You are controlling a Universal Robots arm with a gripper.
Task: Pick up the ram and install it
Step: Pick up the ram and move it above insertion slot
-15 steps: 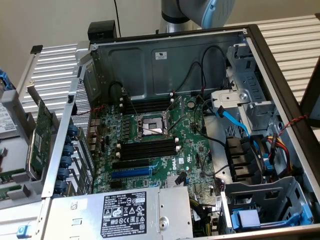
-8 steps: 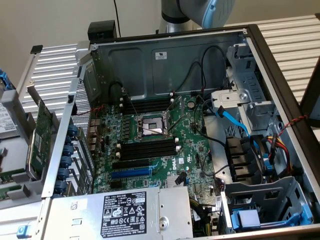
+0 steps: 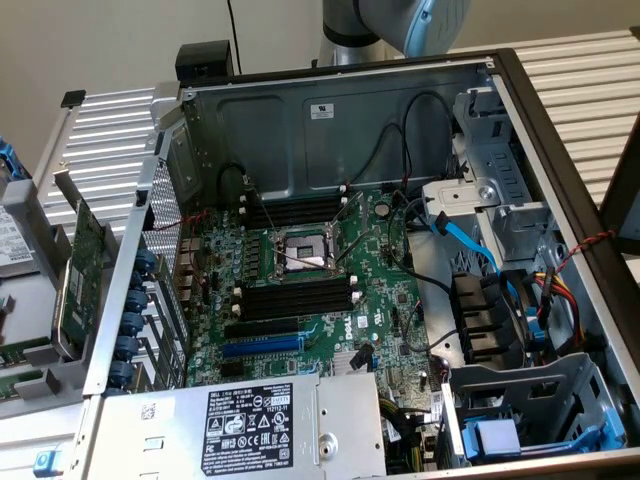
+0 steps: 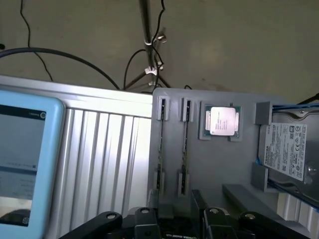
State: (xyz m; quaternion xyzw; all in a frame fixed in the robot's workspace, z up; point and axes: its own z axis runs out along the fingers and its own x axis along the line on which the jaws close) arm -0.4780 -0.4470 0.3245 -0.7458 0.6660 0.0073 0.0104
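Gripper jaws apart, empty, above the grey parts tray. Ram stands edge-on in the tray holder beside a second stick. Centre on one stick, grip mid-length, lift straight.

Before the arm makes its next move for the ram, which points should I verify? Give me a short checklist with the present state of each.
1. Ram ready for pickup: ok, two ram sticks stand edge-on in the gray holder.
2. End effector near them: ok, it hangs close to the sticks' ends.
3. Case open: ok, the motherboard is exposed.
4. Memory slots free: ok, they look empty.
5. Slot clips open: cannot tell.
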